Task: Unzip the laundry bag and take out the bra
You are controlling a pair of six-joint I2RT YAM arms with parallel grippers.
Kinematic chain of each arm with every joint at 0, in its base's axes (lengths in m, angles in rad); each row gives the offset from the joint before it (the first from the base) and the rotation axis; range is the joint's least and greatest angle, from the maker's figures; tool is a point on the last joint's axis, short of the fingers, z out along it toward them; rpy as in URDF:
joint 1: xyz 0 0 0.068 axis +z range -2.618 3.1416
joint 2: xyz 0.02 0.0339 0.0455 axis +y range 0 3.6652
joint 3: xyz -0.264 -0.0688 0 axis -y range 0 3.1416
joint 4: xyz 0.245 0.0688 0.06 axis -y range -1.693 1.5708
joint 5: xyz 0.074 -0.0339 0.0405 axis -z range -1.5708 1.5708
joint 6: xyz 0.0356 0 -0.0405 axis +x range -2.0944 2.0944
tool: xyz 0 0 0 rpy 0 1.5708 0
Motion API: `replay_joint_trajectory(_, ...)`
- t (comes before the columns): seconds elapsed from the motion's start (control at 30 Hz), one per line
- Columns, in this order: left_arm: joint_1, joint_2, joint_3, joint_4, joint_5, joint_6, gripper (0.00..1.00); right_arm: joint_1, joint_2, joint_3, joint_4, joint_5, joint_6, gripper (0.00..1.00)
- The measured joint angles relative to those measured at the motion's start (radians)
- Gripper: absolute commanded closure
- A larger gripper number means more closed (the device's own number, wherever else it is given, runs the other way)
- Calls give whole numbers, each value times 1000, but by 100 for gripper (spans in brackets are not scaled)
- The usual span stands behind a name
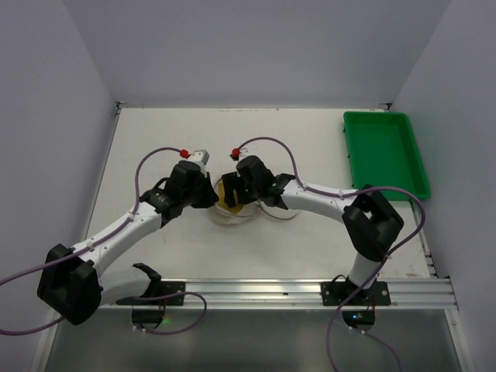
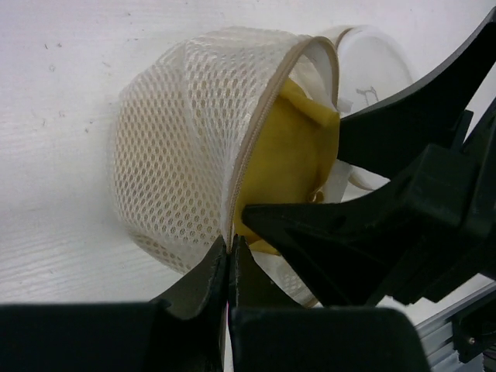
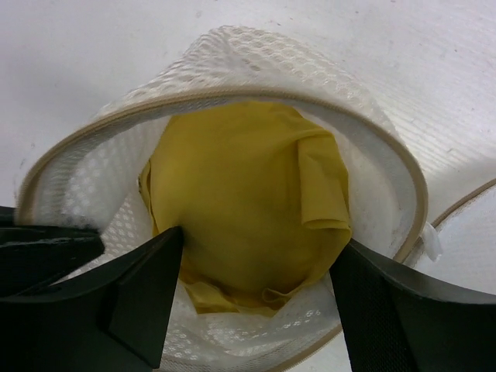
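Clamped tight on the rim of the bag point(image 2: 170, 155) with the left gripper point(image 2: 230, 252); set the right gripper point(image 3: 260, 240) wide at the open mouth, bra point(image 3: 240, 186) straight ahead between its fingers point(image 3: 139, 294), inside the bag.

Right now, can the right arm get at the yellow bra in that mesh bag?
Probably yes. The laundry bag's mouth gapes toward the right gripper, whose open jaws flank the bra with nothing across the opening. The left gripper pinches the bag's rim.
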Motion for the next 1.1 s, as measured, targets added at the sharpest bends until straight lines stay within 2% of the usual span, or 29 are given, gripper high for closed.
replay_joint_trajectory(0.27, 0, -4, -12, 16, 21, -16, 100, 46, 0, 26, -5, 28, -26, 22)
replay_joint_trajectory(0.33, 0, -8, -12, 18, 22, -18, 100, 46, 2, 35, -10, 31, -26, 24)
replay_joint_trajectory(0.4, 0, -18, -12, 17, 23, -18, 100, 45, 13, 58, -13, 36, -26, 30)
replay_joint_trajectory(0.43, 0, -23, -12, 17, 23, -19, 100, 45, 19, 66, -12, 40, -26, 34)
replay_joint_trajectory(0.47, 0, -30, -12, 16, 23, -18, 100, 45, 25, 73, -12, 45, -24, 47)
replay_joint_trajectory(0.53, 0, -42, -12, 16, 21, -18, 100, 45, 38, 78, -9, 51, -23, 64)
replay_joint_trajectory(0.57, 0, -48, -13, 16, 21, -19, 100, 45, 44, 78, -8, 51, -21, 79)
replay_joint_trajectory(0.67, 0, -64, -23, 16, 18, -21, 100, 45, 53, 78, -7, 50, -18, 100)
replay_joint_trajectory(0.9, 1, -88, -34, 8, 0, -26, 100, 47, 3, 43, -1, 24, -35, 100)
replay_joint_trajectory(1.1, 12, -90, -34, -13, -29, -27, 100, 47, -224, -4, -34, -75, -90, 100)
